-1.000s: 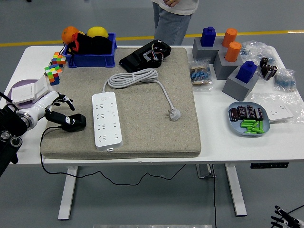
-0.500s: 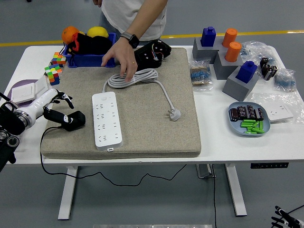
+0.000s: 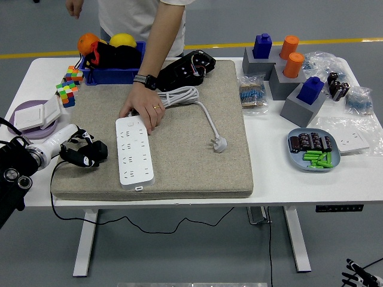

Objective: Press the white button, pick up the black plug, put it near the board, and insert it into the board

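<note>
Left hand (image 3: 82,149) at mat's left edge, fingers curled, grasping black plug (image 3: 91,153), plug resting on grey mat (image 3: 179,161) left of white power strip (image 3: 134,150); person's hand (image 3: 142,110) now pressed on strip's far end, half a second ago over coiled white cable (image 3: 173,97); right hand at view's bottom-right corner.

Industrial lab floor: grey concrete, yellow floor line (image 3: 287,43), cluttered white test table (image 3: 269,179).
</note>
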